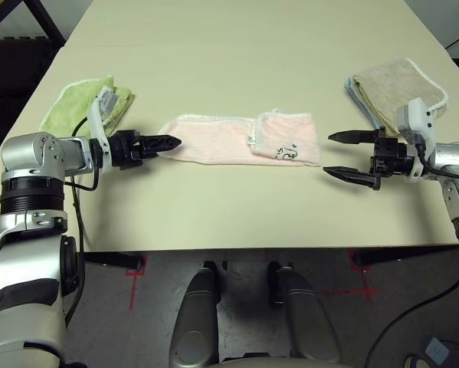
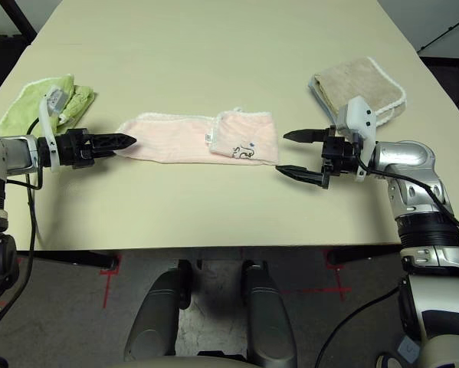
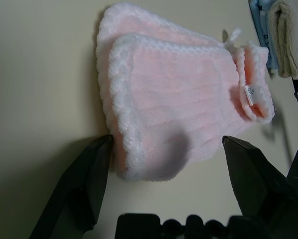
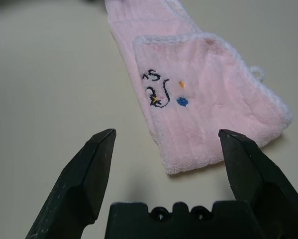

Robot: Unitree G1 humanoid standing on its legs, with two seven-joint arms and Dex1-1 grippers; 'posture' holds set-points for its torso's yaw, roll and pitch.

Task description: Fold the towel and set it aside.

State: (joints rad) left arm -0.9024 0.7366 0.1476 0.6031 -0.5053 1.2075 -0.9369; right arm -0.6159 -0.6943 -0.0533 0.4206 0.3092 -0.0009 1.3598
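The pale pink towel lies mid-table as a long folded strip with white scalloped trim. Its right end is folded back over itself and shows a small dark embroidered mark. A white tag sits at the fold. My left gripper is open at the strip's left end, with its fingers on either side of the towel's edge. My right gripper is open, a short way off the towel's right end and apart from it. Nothing is held.
A light green towel lies at the back left, behind my left wrist. A beige towel with white edging rests on a light blue cloth at the back right. The table's front edge runs well in front of both grippers.
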